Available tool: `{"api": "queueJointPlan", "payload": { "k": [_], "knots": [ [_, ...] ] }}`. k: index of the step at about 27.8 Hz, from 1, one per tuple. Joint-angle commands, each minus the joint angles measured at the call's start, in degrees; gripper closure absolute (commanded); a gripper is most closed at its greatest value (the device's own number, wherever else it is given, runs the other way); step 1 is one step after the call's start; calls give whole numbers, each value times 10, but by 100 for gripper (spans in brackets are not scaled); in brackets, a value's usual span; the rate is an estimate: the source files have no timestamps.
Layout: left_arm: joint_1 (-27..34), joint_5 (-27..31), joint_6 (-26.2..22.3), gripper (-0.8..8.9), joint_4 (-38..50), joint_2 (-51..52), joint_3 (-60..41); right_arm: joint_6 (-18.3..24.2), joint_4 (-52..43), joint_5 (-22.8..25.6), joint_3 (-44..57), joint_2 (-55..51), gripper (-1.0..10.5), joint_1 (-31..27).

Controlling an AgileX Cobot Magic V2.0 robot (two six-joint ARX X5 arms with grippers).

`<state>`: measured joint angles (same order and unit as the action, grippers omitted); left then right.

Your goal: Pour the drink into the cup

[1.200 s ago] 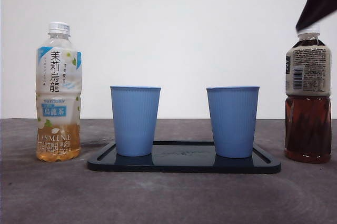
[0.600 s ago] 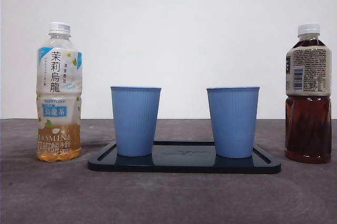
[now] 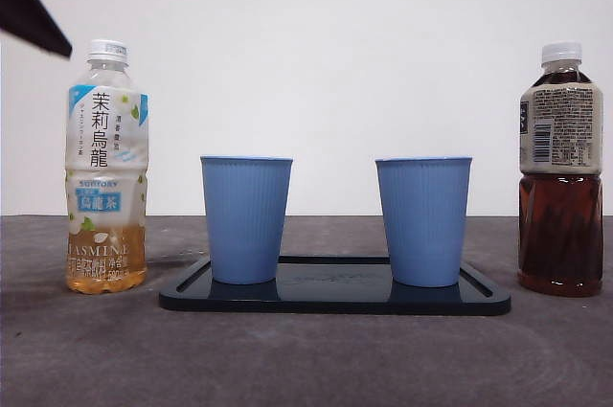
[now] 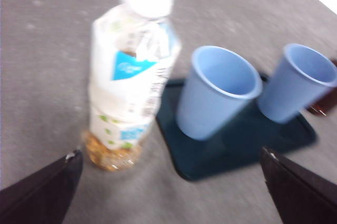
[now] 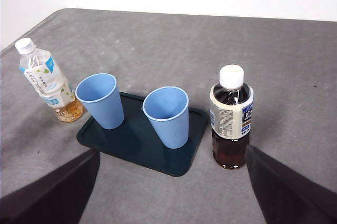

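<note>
Approach step: left gripper [image 4: 168, 182] short of jasmine tea bottle [image 3: 106, 168], jaws wide apart, nothing held; right gripper [image 5: 171, 182] parked well back, jaws also apart. Bottle upright and capped on table just beside tray [image 3: 335, 300] holding two empty blue cups [image 3: 246, 219]. Next: descend, clamp bottle body; cap probably needs removing before pouring.
</note>
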<state>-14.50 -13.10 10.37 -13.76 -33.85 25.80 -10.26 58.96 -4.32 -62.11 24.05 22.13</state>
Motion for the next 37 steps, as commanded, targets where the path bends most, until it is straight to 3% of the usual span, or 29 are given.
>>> {"api": "queueJointPlan", "payload": {
  "k": [1,6,24,37],
  "knots": [
    [-2,19,11,223,87,-10,-25,8,-3,2,-13,2,504,3],
    [-2,24,2,193,174,-56,-64,6,-3,2,-14,2,504,3],
    [-20,24,-16,193,424,-294,-65,1,-3,2,-16,2,504,3],
    [-20,24,-24,197,539,-399,-65,-3,-2,2,-16,2,504,3]
  ]
}}
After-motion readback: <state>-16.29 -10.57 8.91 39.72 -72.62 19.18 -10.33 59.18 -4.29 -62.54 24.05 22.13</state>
